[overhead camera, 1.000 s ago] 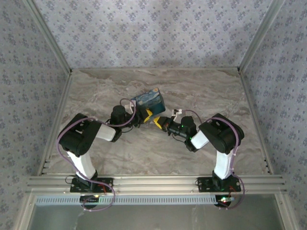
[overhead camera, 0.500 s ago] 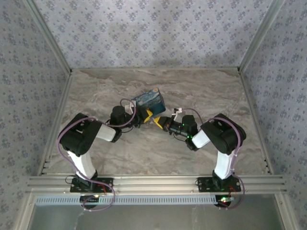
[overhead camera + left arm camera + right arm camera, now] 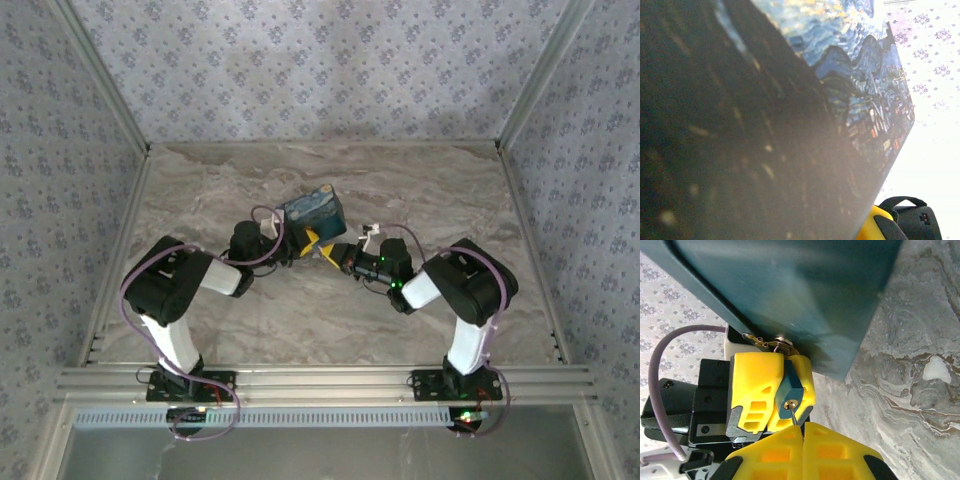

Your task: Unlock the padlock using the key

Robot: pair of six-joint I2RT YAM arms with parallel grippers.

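A small dark teal padlock (image 3: 790,386) is clamped between the yellow fingers (image 3: 754,382) of my left gripper (image 3: 306,243), its brass keyhole facing the right wrist camera. Its shackle passes through the metal hasp (image 3: 774,343) of a blue painted box (image 3: 311,211). My right gripper (image 3: 802,429) is shut on the key (image 3: 794,415), whose thin blade tip sits in the keyhole. In the top view my right gripper (image 3: 329,254) meets the left one just below the box.
The box (image 3: 840,75) looms close to the left wrist camera, with a yellow finger (image 3: 874,227) at the lower right. Bare marble tabletop (image 3: 330,330) lies around both arms. Patterned walls and aluminium rails (image 3: 320,380) enclose the table.
My right gripper has turned slightly at the padlock with the key. The left arm and the box have stayed put.
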